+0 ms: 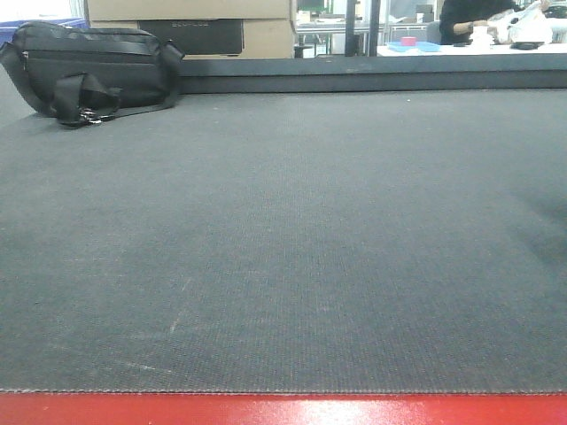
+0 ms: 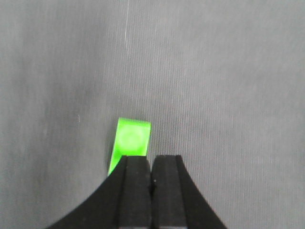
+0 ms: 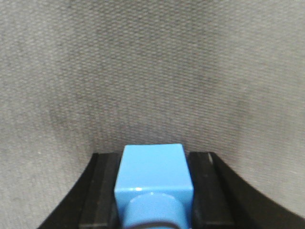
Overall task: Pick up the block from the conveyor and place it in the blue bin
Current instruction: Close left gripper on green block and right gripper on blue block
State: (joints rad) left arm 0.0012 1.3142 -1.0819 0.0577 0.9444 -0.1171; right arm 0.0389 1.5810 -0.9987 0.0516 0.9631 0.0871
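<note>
Loads of open conveyor point(image 1: 283, 239), only a black bag point(image 1: 89, 71) at its far-left corner. Right tool point(image 3: 153, 162) pinches a blue block point(image 3: 152, 174); left tool point(image 2: 151, 161) is pressed together beside a green block point(image 2: 131, 139).

A black bag point(image 1: 93, 71) with a strap and metal clip lies at the far left. Behind it stand stacked cardboard boxes point(image 1: 190, 9), with a dark panel point(image 1: 190, 37) set against the lower one. To the right are metal uprights point(image 1: 363, 25), then a white surface point(image 1: 469, 50) carrying shallow blue trays point(image 1: 416, 46). A person in black point(image 1: 465, 16) sits at it, beside a white plastic bag point(image 1: 530, 25). The light is even and bright, palest at the top left corner.
</note>
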